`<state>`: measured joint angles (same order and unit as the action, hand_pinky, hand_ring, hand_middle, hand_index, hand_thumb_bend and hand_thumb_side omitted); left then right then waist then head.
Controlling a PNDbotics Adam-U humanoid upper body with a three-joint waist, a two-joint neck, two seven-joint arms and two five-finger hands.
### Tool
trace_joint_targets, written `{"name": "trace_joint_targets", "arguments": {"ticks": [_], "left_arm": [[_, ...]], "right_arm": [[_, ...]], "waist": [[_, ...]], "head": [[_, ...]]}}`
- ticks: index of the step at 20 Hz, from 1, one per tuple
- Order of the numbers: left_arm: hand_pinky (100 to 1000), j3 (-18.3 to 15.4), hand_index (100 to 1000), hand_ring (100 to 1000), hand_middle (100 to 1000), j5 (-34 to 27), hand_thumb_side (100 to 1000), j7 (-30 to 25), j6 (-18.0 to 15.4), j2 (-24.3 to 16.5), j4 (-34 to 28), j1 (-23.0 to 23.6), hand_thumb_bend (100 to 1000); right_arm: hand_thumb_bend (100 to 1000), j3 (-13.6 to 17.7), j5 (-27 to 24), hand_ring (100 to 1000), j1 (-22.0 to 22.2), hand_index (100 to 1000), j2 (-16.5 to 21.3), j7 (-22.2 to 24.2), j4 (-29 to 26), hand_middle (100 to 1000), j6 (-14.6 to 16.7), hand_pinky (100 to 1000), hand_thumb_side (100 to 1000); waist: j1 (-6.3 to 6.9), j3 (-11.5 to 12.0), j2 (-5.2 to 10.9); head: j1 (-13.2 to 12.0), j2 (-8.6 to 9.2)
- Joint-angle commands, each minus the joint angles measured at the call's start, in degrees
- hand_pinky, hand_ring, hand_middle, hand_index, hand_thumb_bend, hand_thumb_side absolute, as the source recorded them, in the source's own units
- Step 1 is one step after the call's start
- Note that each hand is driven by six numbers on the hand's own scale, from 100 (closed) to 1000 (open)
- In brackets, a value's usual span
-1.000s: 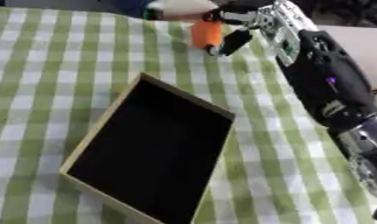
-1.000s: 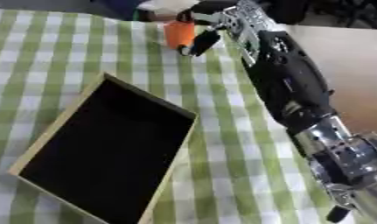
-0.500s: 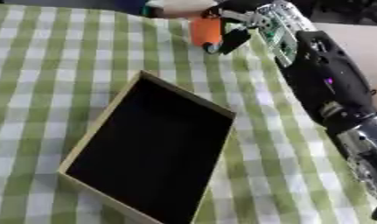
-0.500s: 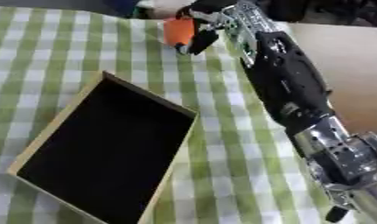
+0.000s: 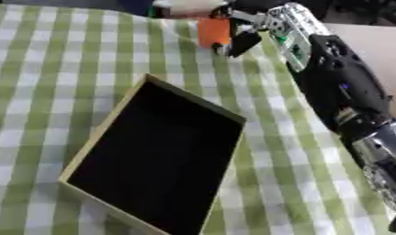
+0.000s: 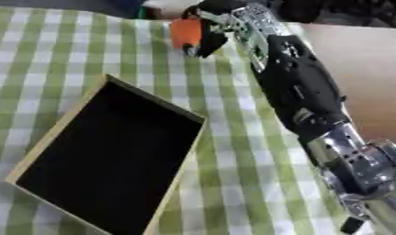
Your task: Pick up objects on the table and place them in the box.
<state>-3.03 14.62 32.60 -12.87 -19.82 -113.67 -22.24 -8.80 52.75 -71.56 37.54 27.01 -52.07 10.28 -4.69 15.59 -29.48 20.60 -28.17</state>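
R hand (image 5: 247,28) at far edge of worktop (image 5: 64,69), fingers (image 5: 242,42) grasping an orange object (image 5: 213,31). Box (image 5: 156,158) sits nearer, apart from hand, dark inside w/ tan rim.

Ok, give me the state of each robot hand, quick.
Right robot hand: fingers curled round the orange object at the far edge of the checked cloth.
Left robot hand: not in view.

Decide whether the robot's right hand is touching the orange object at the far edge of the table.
Touching. In the left eye view the right hand has its dark fingers curled against the orange object, with no cloth visible between them.
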Motion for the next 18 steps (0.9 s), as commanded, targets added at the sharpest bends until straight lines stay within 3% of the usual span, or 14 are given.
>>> {"name": "trace_joint_targets", "arguments": {"ticks": [1,9,18], "left_arm": [[755,-0.5,745,694,752,0.2,641,-0.1,0.0,-1.5,-0.9,-0.2,411],[756,-0.6,747,694,752,0.2,638,-0.2,0.0,-1.6,-0.9,0.0,409],[756,-0.7,749,696,751,0.1,631,-0.2,0.1,-1.8,-0.9,0.6,414]], "right_arm": [[100,-0.1,-1.4,614,-0.9,548,0.9,-1.3,-1.3,389,-0.6,686,365],[100,-0.4,-1.1,602,-0.6,490,1.1,-4.5,-1.7,365,-1.9,641,340],[100,-1.0,-2.4,601,-0.4,483,1.6,-4.6,-2.9,364,-2.0,639,338]], "waist": [[0.36,-0.1,1.87],[0.38,-0.3,2.82],[0.55,-1.2,5.17]], "head": [[0.0,-0.07],[0.0,-0.31],[-0.7,-2.39]]}}
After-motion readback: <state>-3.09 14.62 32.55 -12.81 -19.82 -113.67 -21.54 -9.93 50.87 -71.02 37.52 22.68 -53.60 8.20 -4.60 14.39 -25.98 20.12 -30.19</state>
